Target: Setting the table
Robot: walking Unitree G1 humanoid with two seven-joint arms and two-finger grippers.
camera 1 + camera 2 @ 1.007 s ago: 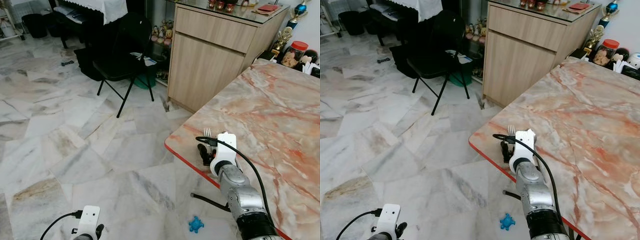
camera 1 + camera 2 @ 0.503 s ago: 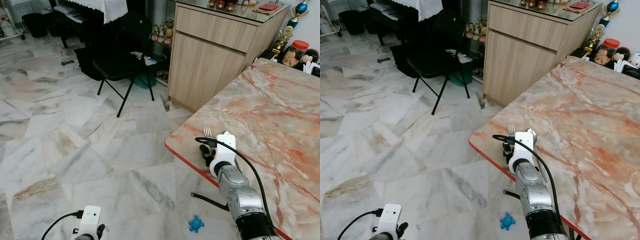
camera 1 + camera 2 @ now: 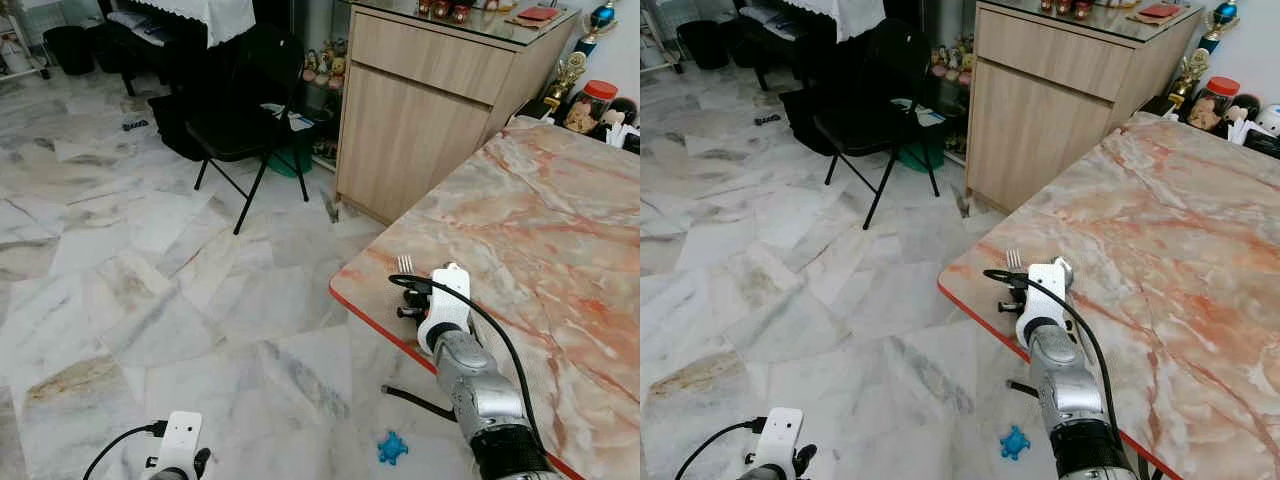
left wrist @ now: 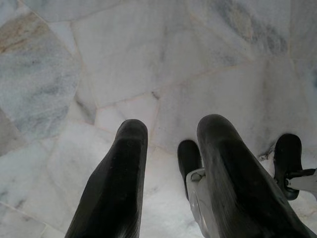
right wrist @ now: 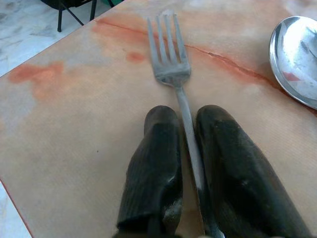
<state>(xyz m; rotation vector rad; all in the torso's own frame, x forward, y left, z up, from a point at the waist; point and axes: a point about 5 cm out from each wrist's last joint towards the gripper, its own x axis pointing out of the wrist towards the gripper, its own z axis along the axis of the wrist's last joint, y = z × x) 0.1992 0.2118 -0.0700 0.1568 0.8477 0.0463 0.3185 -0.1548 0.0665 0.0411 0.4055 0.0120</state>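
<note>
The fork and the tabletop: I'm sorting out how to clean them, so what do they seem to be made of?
The fork held in the right gripper looks like dull brushed metal, probably stainless steel: grey with a soft sheen. The tabletop looks like polished pink-orange marble with darker veins and a red edge; it could be a marble-look laminate.

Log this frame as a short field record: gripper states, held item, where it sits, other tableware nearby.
right gripper: shut on the fork, near the table's front corner
fork: handle between the fingers, tines pointing away from the gripper, low over the table; contact cannot be told
table: pink marble top with a red edge
spoon: silver bowl lying on the table beside the fork
left gripper: open, hanging idle over the marble floor
</note>
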